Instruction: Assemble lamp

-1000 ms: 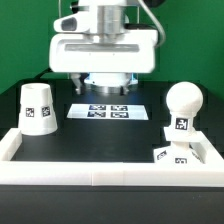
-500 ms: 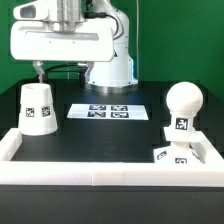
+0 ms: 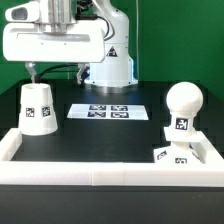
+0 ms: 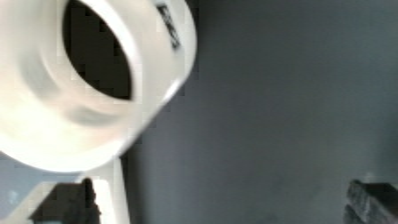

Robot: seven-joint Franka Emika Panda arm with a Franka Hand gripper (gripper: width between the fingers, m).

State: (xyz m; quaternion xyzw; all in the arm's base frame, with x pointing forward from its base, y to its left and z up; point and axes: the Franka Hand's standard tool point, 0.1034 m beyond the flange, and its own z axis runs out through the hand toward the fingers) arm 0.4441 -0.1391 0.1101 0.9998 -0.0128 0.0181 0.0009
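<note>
The cup-like tapered shade stands on the black table at the exterior view's left. In the wrist view the shade shows as a wide white rim around a dark opening, close beside one fingertip. My gripper hangs above and just behind the shade, open and empty. In the wrist view the gripper has its jaws far apart with nothing between them. The round-headed bulb stands upright at the exterior view's right. A tagged white piece, probably the base, lies at its foot.
The marker board lies flat on the table behind the middle. A white border rail runs along the front and up both sides. The arm's white pedestal stands behind the marker board.
My gripper has moved from above the marker board toward the exterior view's left and now hangs over the shade. The shade, bulb and base have not moved.
</note>
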